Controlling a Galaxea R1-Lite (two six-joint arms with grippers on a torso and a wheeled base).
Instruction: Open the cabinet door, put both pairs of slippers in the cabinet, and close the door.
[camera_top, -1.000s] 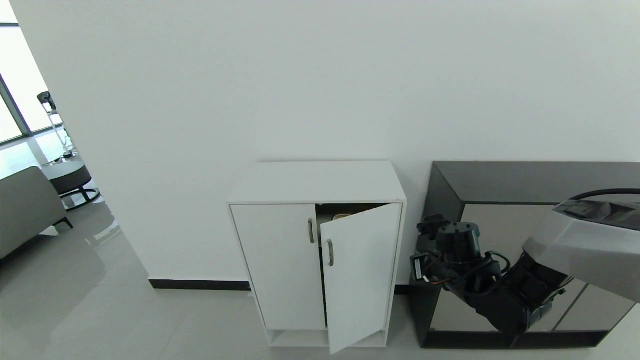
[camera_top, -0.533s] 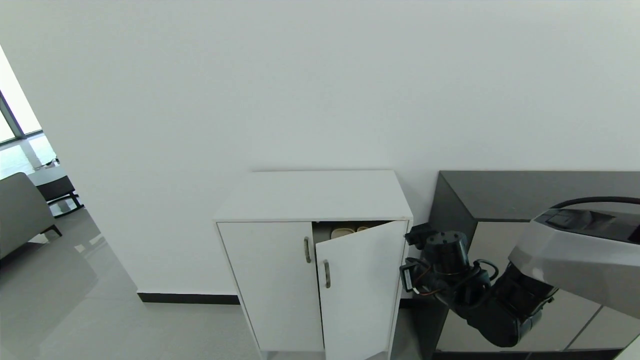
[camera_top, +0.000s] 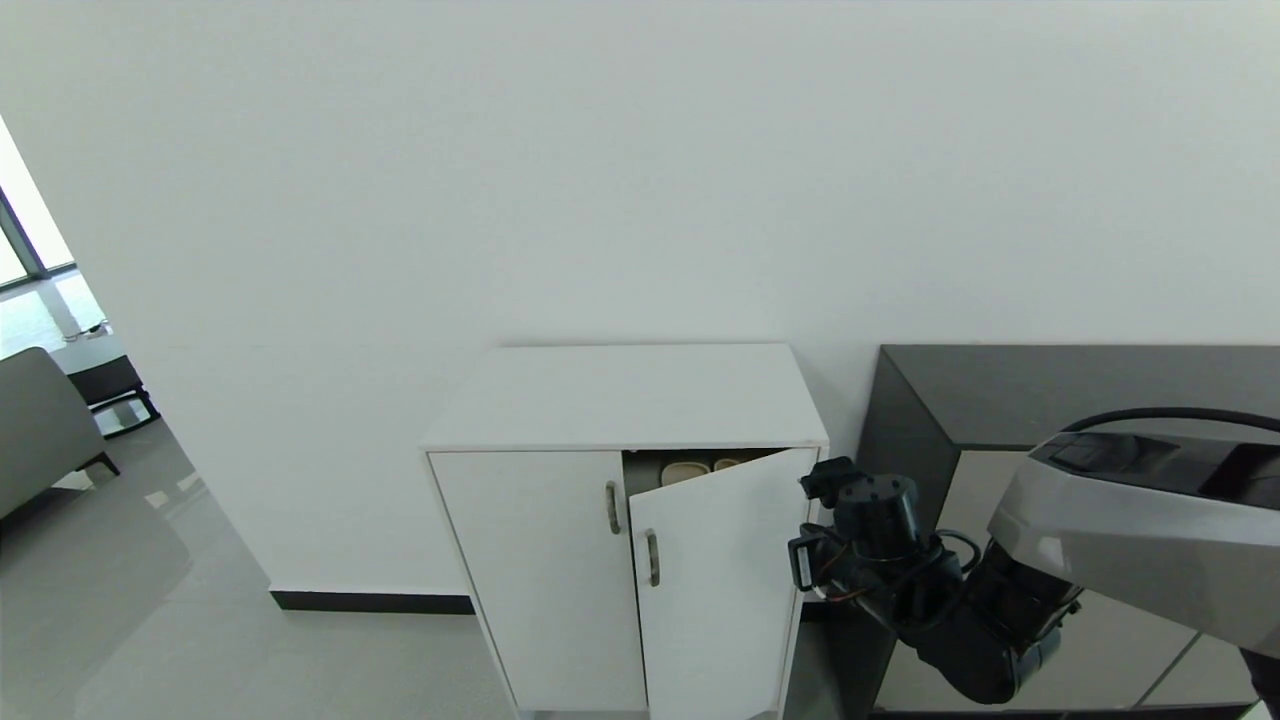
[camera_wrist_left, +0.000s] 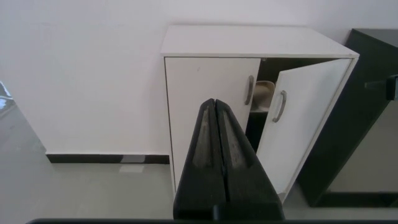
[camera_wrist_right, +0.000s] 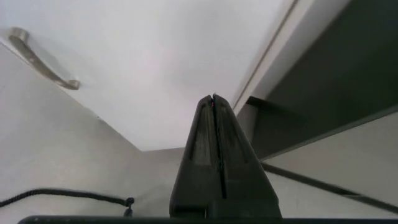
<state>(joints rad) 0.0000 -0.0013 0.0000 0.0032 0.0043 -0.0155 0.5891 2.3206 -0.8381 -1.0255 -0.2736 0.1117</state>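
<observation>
Because my closed, empty right tool (camera_wrist_right: 213, 99) sits by the hinge edge of the door (camera_top: 715, 590), I fear a push may slip.

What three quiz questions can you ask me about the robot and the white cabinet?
1. True or false: both doors of the white cabinet are fully shut.
2. Where are the slippers? A: on the floor. B: inside the cabinet. C: on top of the cabinet.
3. Fill in the missing word: the right gripper is ____ (open or shut).

Key: 1 false, the right door is ajar. 2 B. 3 shut.
</observation>
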